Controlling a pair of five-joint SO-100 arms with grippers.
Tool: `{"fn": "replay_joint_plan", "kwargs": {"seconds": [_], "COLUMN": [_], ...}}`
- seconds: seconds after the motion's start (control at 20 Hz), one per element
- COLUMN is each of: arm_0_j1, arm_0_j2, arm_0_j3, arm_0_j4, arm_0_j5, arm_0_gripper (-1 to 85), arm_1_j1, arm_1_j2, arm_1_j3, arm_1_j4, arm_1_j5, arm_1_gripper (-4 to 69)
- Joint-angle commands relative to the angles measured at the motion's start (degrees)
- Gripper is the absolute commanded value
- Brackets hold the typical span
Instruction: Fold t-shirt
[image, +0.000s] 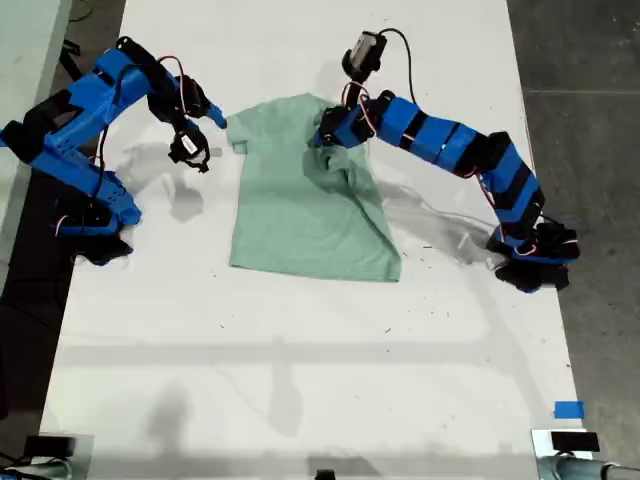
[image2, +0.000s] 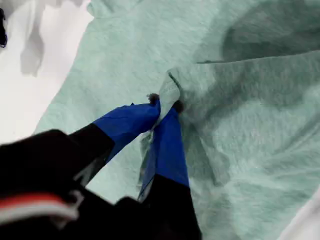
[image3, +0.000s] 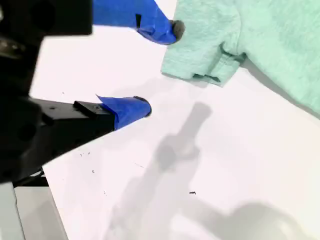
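**Exterior view: one sleeve pinched, the other lying free by open jaws**

Exterior view shows the table (image: 300, 340) with the t-shirt (image: 300, 210) lying mostly flat in the upper middle of the frame, its long axis running from collar at the top to hem at the bottom. The shirt's right-hand sleeve is already drawn inward over the body, making a rumpled ridge down toward the lower right of the hem.

My first gripper (image: 330, 135) reaches in from the frame's right and sits on that folded part near the collar. In the first wrist view its jaws (image2: 164, 106) are clenched on a small peak of the fabric (image2: 170, 90), so the cloth runs away from the jaws across the shirt's body.

My second gripper (image: 200, 135) hangs at the frame's upper left, just beside the other sleeve. The second wrist view shows its jaws spread apart (image3: 160, 70), grasping nothing; the upper fingertip (image3: 167, 31) is close to the sleeve's edge (image3: 205, 65), contact uncertain, while the lower one (image3: 132, 107) hangs over bare table.

I judge the second gripper is the nearer arm for that free sleeve, which lies just ahead of its jaws toward the shirt's centre.
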Motion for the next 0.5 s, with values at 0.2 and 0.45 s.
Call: {"fn": "replay_joint_plan", "kwargs": {"seconds": [0.2, 0.45], "arm_0_j1": [0.6, 0.3], "arm_0_j2": [-2.4, -7.0], "arm_0_j3": [-3.2, -4.5], "arm_0_j4": [-2.0, -4.2], "arm_0_j5": [0.8, 0.8], "arm_0_gripper": [25.4, 27.7], "arm_1_j1": [2.4, 7.8], "arm_1_j2": [7.1, 24.3], "arm_1_j3": [-4.0, -2.9], "arm_1_j4": [8.5, 28.3], "arm_1_j5": [-2.7, -9.6], "arm_1_gripper": [19.9, 16.5]}}
